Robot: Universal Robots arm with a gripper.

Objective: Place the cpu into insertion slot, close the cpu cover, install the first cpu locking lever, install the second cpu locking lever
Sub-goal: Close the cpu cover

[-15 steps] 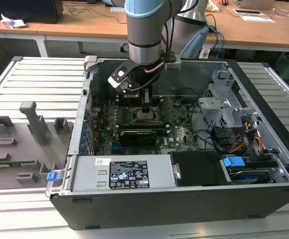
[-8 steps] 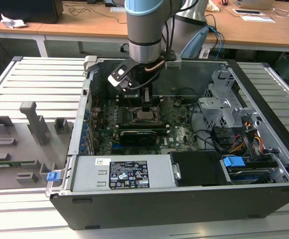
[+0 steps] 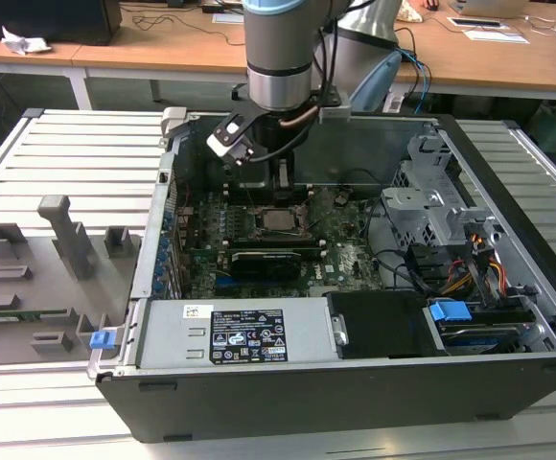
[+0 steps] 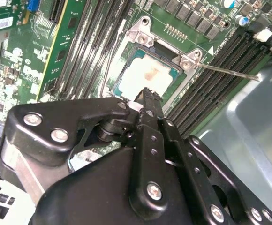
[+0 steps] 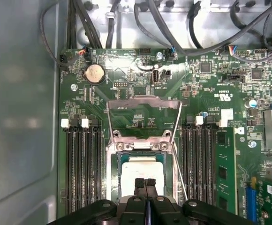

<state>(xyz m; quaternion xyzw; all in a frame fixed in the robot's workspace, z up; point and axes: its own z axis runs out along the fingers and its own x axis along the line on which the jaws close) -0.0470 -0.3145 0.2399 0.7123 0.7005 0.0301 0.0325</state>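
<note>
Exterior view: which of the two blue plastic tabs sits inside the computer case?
The blue tab at the exterior view's right, beside the orange cables. The other blue tab sits outside the case, at its left corner.

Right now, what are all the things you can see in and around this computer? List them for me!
computer case: 1, black and grey, open on the slatted table
motherboard: 1, green, inside the case
insertion slot: 1, metal-rimmed, mid-board
cpu: 1, silver-grey, lying in the insertion slot
cpu cover: 1, grey, swung open off the slot
locking lever: 1 plain to see, silver, sticking out beside the slot
memory slots: two banks, black, either side of the slot
coin battery: 1, silver, near the board's edge
power supply: 1, silver, at the case's near wall
arm: 1, grey, above the board
gripper: 1, black, shut, over the cpu
</note>
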